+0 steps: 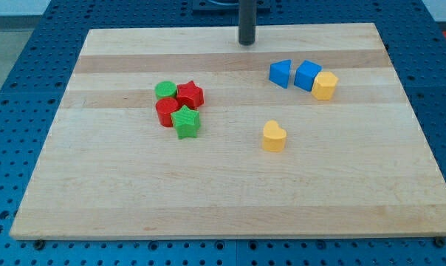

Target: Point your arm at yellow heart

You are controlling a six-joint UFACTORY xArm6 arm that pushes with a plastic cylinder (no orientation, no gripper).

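Camera view shows the yellow heart (pixel 274 137) lying alone a little right of centre on the wooden counter (pixel 134 199), with bare wood all round it. Above it, toward the upper right of the frame, sits a row of three close-set blocks: a blue triangle-like block (pixel 280 73), a blue cube (pixel 307 75) and a yellow hexagonal block (pixel 325 86). To the heart's left, well apart, is a tight cluster: a green round block (pixel 165 91), a red star (pixel 190 94), a red block (pixel 167 111) of unclear shape and a green star (pixel 185 122).

My tip (pixel 246 43) stands near the top edge of the counter, above and slightly left of the heart, touching nothing. There is no pincer on this rod, so no open or closed state applies.

To do this well, I judge the tip should travel down the frame and slightly right, passing left of the blue triangle-like block, and stop just beside the heart without nudging it.
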